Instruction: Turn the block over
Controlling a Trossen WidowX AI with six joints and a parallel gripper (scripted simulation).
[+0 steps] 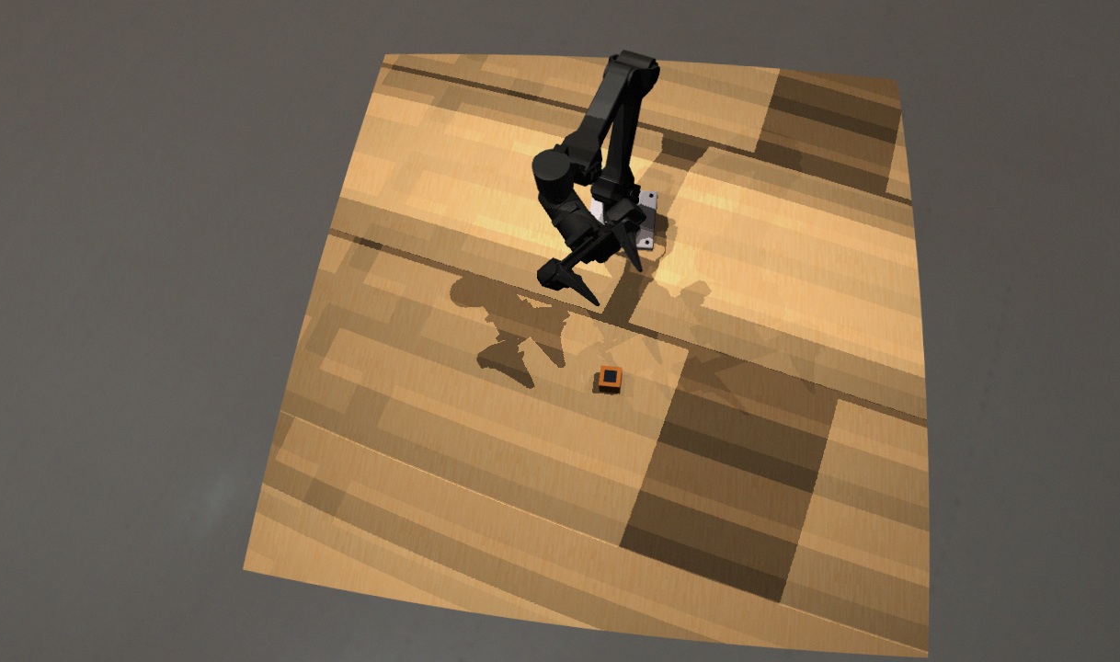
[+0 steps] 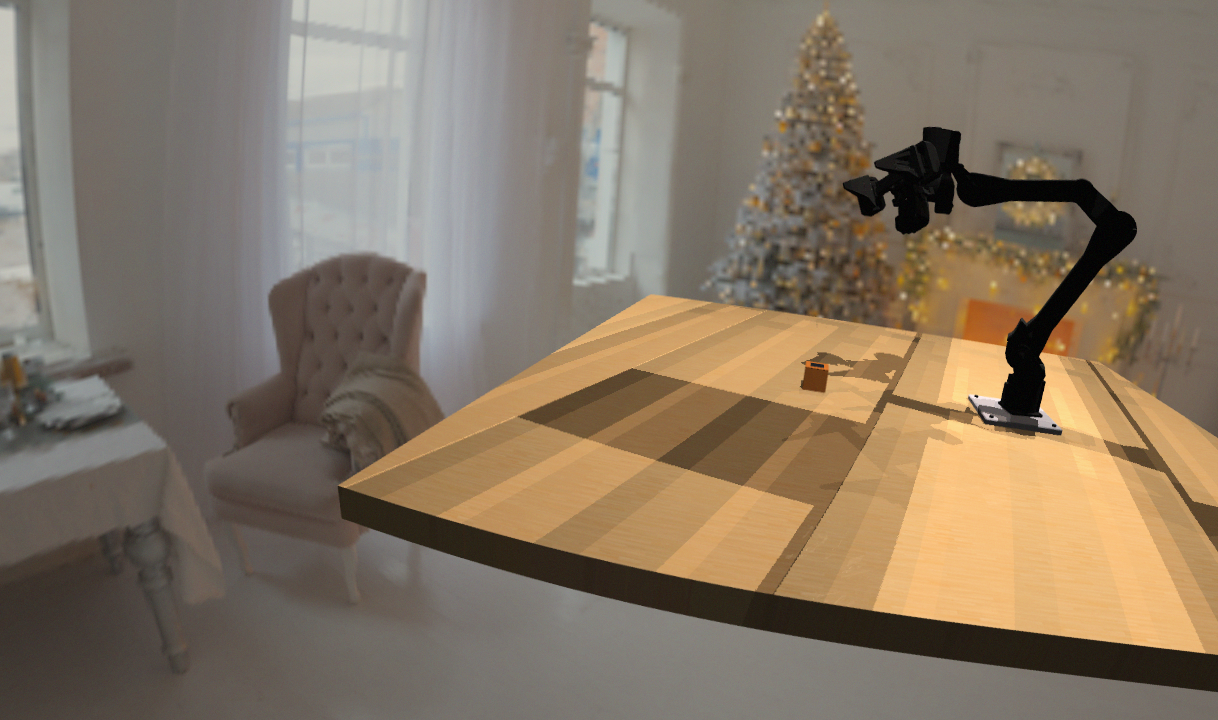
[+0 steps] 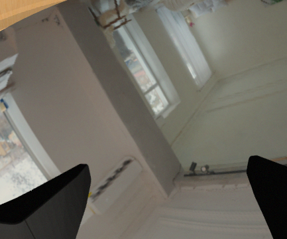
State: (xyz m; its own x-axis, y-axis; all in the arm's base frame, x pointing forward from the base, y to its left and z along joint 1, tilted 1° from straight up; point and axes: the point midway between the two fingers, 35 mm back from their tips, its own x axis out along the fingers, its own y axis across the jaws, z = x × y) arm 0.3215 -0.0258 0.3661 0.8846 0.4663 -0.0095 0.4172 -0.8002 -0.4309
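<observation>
A small orange block (image 1: 610, 384) (image 2: 813, 377) rests on the wooden table (image 1: 465, 510) (image 2: 685, 546). Its dark square mark (image 1: 610, 376) (image 2: 817, 365) is on the top face. My gripper (image 1: 620, 288) (image 3: 171, 170) is open, with its two black fingers far apart and nothing between them. It is raised high above the table, on the arm's base side of the block, and not touching it. In the exterior view it shows at the upper right, well above the block. The block does not show in the wrist view.
The arm's pale base plate (image 1: 646, 221) (image 2: 1014, 417) stands on the table behind the block. Shadows of the arm fall near the block. The wrist view shows mostly the room, with a table corner (image 3: 4, 16) at the upper left.
</observation>
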